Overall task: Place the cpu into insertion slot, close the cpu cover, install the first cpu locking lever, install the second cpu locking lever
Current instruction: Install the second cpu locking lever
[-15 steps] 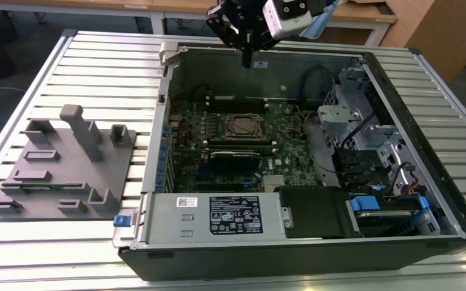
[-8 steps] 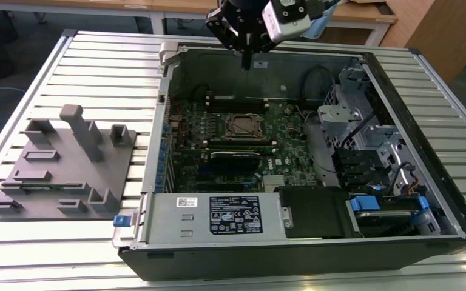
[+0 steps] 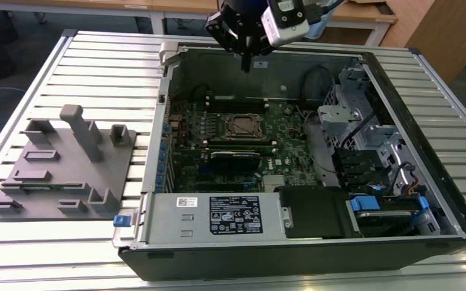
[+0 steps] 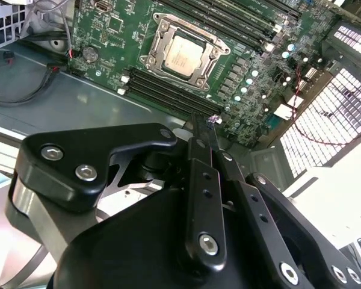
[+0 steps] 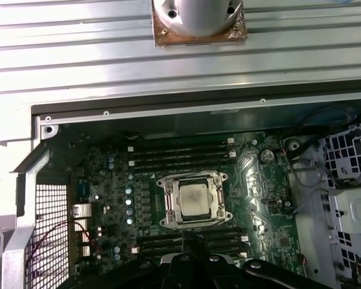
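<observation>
My gripper [image 3: 247, 60]: fingers pressed together, holding nothing, hovering over the open case
cpu [image 5: 192, 197]: seated in the insertion slot [image 3: 244, 127], cover [image 4: 209, 38] down around it
From my fingertips: cpu well apart, toward 6 o'clock in the exterior view

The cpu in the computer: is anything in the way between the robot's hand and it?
Nothing visible blocks it. The hand hangs above the open case, and the cpu sits in the insertion slot on the green motherboard, with the cpu cover framing its bare metal top. Only open air shows between them.
</observation>
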Controlling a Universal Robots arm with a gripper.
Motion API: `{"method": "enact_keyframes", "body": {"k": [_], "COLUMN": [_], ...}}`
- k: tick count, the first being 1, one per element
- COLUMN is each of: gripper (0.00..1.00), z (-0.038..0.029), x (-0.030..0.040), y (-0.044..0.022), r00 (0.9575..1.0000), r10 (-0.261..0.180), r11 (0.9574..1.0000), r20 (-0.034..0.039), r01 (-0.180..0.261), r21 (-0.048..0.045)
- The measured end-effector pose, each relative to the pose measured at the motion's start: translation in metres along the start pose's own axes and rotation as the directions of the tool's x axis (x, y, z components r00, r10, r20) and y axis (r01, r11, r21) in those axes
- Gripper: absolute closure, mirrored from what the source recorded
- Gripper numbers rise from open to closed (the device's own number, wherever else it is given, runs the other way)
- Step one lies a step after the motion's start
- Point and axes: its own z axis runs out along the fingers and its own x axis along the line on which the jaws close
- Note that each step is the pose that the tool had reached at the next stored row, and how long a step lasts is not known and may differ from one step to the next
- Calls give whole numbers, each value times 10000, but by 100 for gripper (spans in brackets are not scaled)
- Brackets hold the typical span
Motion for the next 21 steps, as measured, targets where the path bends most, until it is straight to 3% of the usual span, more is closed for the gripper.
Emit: {"method": "enact_keyframes", "body": {"k": [12, 21], "gripper": [89, 89], "z": [78, 79], "x": [2, 2], "y": [-14, -14], "r00": [10000, 10000], "r10": [2, 2], "r11": [10000, 10000], "r20": [-6, -4], "r01": [-2, -2], "r21": [-50, -39]}}
